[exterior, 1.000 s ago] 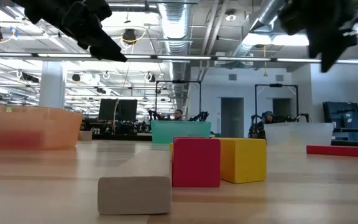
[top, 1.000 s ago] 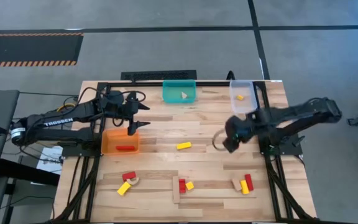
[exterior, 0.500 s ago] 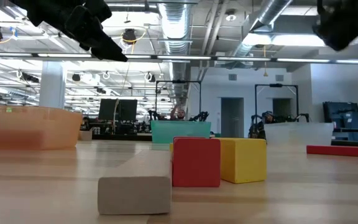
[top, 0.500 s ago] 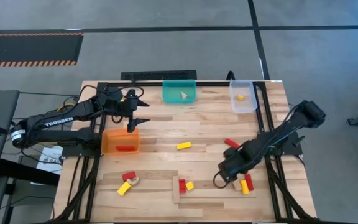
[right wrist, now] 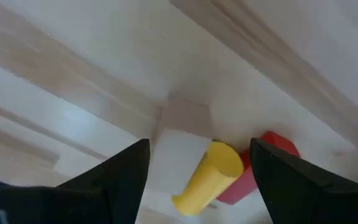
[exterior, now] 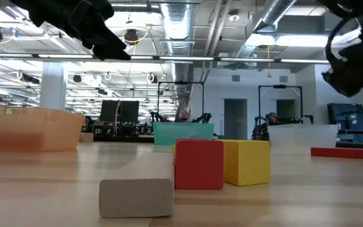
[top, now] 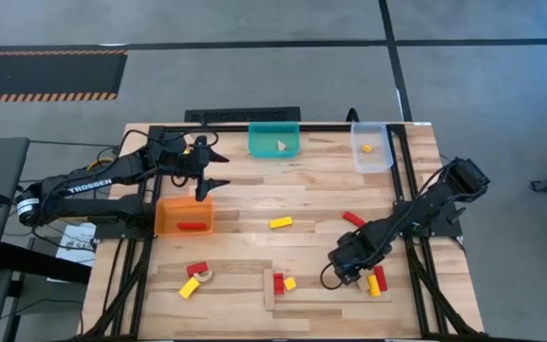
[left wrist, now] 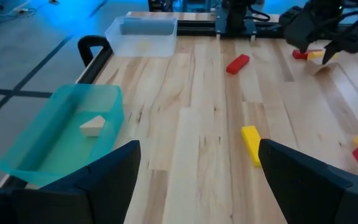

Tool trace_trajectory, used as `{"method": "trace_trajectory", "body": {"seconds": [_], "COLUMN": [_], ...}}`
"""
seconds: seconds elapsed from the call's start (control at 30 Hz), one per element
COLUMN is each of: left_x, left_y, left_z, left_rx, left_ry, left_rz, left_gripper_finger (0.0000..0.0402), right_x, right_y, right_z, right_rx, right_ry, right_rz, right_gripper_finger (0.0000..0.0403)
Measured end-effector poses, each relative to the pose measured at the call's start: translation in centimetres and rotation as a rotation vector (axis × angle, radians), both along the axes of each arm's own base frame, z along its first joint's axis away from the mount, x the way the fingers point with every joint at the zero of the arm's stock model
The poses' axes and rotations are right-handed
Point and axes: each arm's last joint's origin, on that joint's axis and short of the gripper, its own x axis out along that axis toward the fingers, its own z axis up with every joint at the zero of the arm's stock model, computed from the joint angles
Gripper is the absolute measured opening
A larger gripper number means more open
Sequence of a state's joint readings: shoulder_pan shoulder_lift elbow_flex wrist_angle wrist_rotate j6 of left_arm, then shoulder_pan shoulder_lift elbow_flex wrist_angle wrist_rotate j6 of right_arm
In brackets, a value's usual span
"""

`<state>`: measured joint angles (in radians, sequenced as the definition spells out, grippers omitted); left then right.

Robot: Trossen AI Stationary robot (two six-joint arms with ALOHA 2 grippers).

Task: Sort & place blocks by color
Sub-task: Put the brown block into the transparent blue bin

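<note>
My right gripper (top: 343, 269) hangs open above the near-right cluster. In its wrist view (right wrist: 199, 146) a pale wood block (right wrist: 182, 134), a yellow cylinder (right wrist: 207, 177) and a red block (right wrist: 267, 158) lie between the spread fingers, all on the table. This gripper is low over the tabletop. My left gripper (top: 212, 176) waits open above the far edge of the orange bin (top: 185, 217), which holds a red bar. A loose red bar (top: 353, 219) and a yellow bar (top: 280, 222) lie flat mid-table. Two more mixed clusters sit near the front, one at the left (top: 195, 277) and one at the centre (top: 278, 282).
A teal bin (top: 273, 140) with a pale wedge stands at the far edge. A clear bin (top: 368, 147) with one yellow block stands at the far right corner. Black frame rails run along the table's sides. Bare wood lies between the bins and the front clusters.
My right gripper has swept from beside the clear bin toward the near edge and come down over the near-right cluster. The loose red bar, hidden under that arm in the high view a second ago, now shows. No block has moved.
</note>
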<state>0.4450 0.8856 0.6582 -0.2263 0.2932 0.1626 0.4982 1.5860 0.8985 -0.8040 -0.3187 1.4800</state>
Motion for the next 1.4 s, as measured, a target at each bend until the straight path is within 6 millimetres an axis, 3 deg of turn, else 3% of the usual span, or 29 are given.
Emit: {"method": "trace_trajectory", "body": {"seconds": [0.17,0.3,0.5,0.63,0.77,0.83,1.07,1.27,1.4], "left_x": [0.0,-0.1,-0.1,-0.1,-0.1,-0.1,-0.1,-0.1,-0.1], "left_y": [0.0,0.0,-0.1,-0.1,0.0,0.0,0.0,0.0,0.0], "left_z": [0.0,-0.2,-0.3,-0.3,-0.3,-0.3,-0.3,-0.3,-0.3], "left_rx": [-0.036,-0.048,-0.053,-0.052,-0.042,-0.040,-0.040,-0.066,-0.091], "left_ry": [-0.001,0.014,0.023,0.023,0.026,0.025,0.026,0.025,0.022], "left_rz": [0.016,0.020,0.021,0.021,0.024,0.024,0.024,0.036,0.049], "left_gripper_finger": [0.0316,0.0316,0.0316,0.0316,0.0316,0.0316,0.0316,0.0316,0.0316], "right_x": [0.1,-0.3,-0.1,0.0,0.4,1.0,2.8,4.2,5.6], "right_y": [0.2,0.1,0.3,-0.1,-0.5,-0.9,-4.4,-10.5,-15.3], "right_z": [-1.4,-3.0,-3.4,-3.2,-2.8,-2.1,3.1,8.1,10.3], "right_rx": [0.060,0.039,0.070,0.078,0.095,0.108,0.022,-0.325,-0.565], "right_ry": [-0.077,-0.018,-0.007,-0.014,-0.041,-0.085,-0.376,-0.716,-0.938], "right_rz": [-0.027,-0.082,-0.074,-0.090,-0.098,-0.105,-0.146,-0.125,-0.032], "right_gripper_finger": [0.0295,0.0295,0.0284,0.0236,0.0154,0.0118,0.0117,0.0117,0.0117]}}
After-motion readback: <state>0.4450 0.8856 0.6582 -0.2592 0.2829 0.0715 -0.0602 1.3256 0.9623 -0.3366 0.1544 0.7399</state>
